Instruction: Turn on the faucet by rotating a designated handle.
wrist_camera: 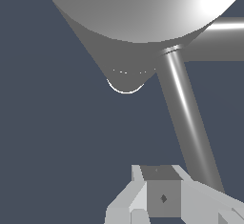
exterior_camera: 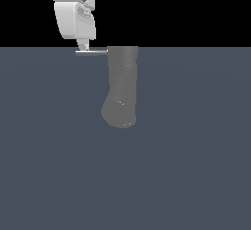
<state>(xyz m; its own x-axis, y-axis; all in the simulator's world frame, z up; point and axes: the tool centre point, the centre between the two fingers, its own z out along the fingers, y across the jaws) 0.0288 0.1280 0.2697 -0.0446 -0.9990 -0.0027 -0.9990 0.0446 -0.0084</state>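
**Desk:** Wrist view first, nearest thing out. What does it show?

**Photographer:** Closest in, the white gripper (wrist_camera: 163, 197), its blocky fingertip (wrist_camera: 163, 198) in the foreground. Just beyond runs the handle (wrist_camera: 187, 118), a slim grey rod passing right beside the finger. It meets the broad rounded body of the faucet (wrist_camera: 138, 13), which fills the far part of that picture. A second rod (wrist_camera: 224, 39) branches off the same body (whether it matters to the task, I cannot say).

**Desk:** Are the fingers apart or together?

**Photographer:** I cannot tell. Only part of the hand shows, and nothing sits visibly between the fingers.

**Desk:** And the exterior view?

**Photographer:** The gripper (exterior_camera: 84, 47) hangs over the outer end of the handle (exterior_camera: 91, 52), fingertip touching or nearly touching it. The rod juts toward the exterior view's left from the cap of the faucet (exterior_camera: 121, 89), which stands on the dark floor (exterior_camera: 196, 175).

**Desk:** How far along?

**Photographer:** Early, by my reading. The approach looks done, the hand placed against the rod. The turn itself, pushing the handle around the column, appears still to come.
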